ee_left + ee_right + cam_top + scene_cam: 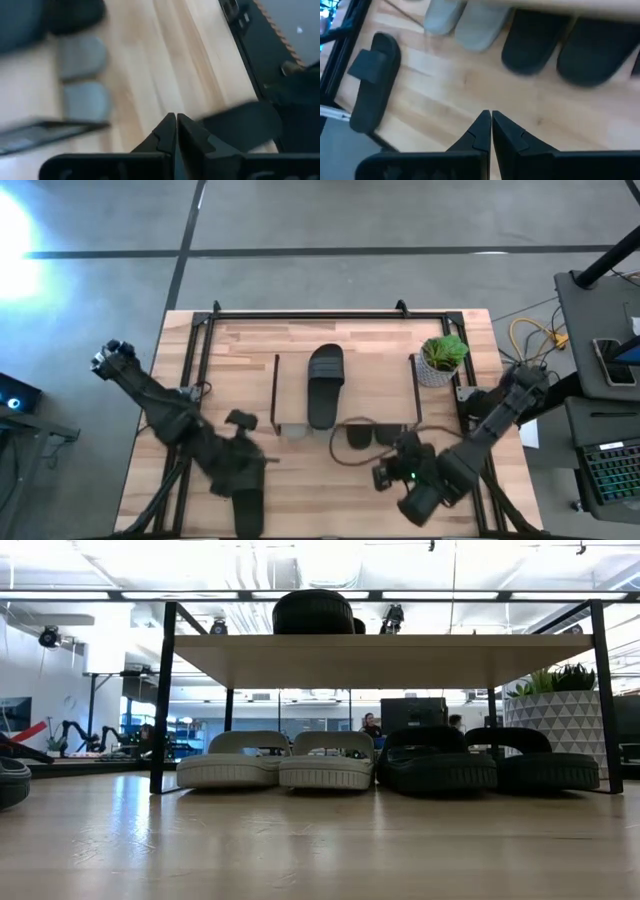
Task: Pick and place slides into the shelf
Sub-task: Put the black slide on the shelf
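Observation:
The shelf (295, 380) stands mid-table, with one black slide (325, 385) lying on its top board (380, 655). Under it, on the table, sit two light grey slides (275, 762) and two black slides (490, 762) in a row. A further black slide (248, 510) lies on the table by the near edge, also seen in the left wrist view (242, 125) and the right wrist view (372, 82). My left gripper (176, 119) hovers shut above the table just beyond that slide. My right gripper (487, 116) hovers shut in front of the shelf.
A potted plant (440, 360) stands right of the shelf. A brown cable (345, 448) loops in the air above the shelf's front edge. Black frame bars (300, 313) run along the table's edges. Bare wood lies between the shelf and the near edge.

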Controlling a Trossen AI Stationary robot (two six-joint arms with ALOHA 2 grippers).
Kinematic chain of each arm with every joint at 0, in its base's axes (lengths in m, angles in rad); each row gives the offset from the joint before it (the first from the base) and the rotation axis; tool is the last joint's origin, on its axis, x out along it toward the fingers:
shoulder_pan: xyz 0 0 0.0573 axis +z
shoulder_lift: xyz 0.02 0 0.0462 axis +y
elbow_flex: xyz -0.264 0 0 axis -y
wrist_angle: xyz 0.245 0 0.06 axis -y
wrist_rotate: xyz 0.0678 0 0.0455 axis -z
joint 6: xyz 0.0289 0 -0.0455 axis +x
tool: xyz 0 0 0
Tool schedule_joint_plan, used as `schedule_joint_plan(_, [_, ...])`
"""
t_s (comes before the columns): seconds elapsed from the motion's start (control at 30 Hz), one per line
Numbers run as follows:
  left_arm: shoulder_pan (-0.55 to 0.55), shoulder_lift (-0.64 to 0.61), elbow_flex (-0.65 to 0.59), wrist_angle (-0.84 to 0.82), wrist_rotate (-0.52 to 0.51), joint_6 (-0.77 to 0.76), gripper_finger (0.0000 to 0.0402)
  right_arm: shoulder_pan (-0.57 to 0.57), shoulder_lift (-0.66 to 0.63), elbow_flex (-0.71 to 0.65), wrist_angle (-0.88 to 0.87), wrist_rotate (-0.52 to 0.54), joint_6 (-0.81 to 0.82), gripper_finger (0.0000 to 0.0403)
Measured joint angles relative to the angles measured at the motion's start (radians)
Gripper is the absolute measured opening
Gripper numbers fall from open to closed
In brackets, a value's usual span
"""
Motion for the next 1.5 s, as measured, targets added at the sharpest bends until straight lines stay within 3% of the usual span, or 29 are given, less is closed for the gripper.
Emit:
schedule_joint_plan(0.27, [-0.188, 0.041, -0.159, -0.004, -0.022, -0.350, 0.0017, 0.100, 0.111, 0.000, 0.146, -0.005, 0.144, 0.0014])
schedule_joint_plan(0.47, [-0.225, 0.095, -0.179, -0.025, -0.001, -0.518, 0.0108, 0.118, 0.183, 0.000, 0.318, -0.011, 0.115, 0.0068])
schedule_joint_plan(0.6, [-0.240, 0.143, -0.161, -0.021, 0.009, -0.522, 0.0177, 0.118, 0.214, 0.000, 0.368, -0.012, 0.101, 0.0117])
schedule_joint_plan(0.7, [-0.251, 0.182, -0.145, -0.018, -0.001, -0.526, 0.0207, 0.118, 0.227, 0.000, 0.379, -0.012, 0.095, 0.0146])
schedule_joint_plan(1.07, [-0.298, 0.366, -0.094, -0.068, -0.076, -0.672, 0.0215, 0.118, 0.229, 0.000, 0.376, -0.013, 0.069, 0.0173])
schedule_joint_plan(1.33, [-0.303, 0.418, -0.054, -0.055, -0.089, -0.683, 0.0215, 0.119, 0.228, 0.000, 0.361, -0.041, 0.061, 0.0173])
schedule_joint_plan(1.5, [-0.302, 0.440, -0.064, -0.074, -0.161, -0.722, 0.0215, 0.119, 0.228, 0.000, 0.351, -0.043, 0.057, 0.0173])
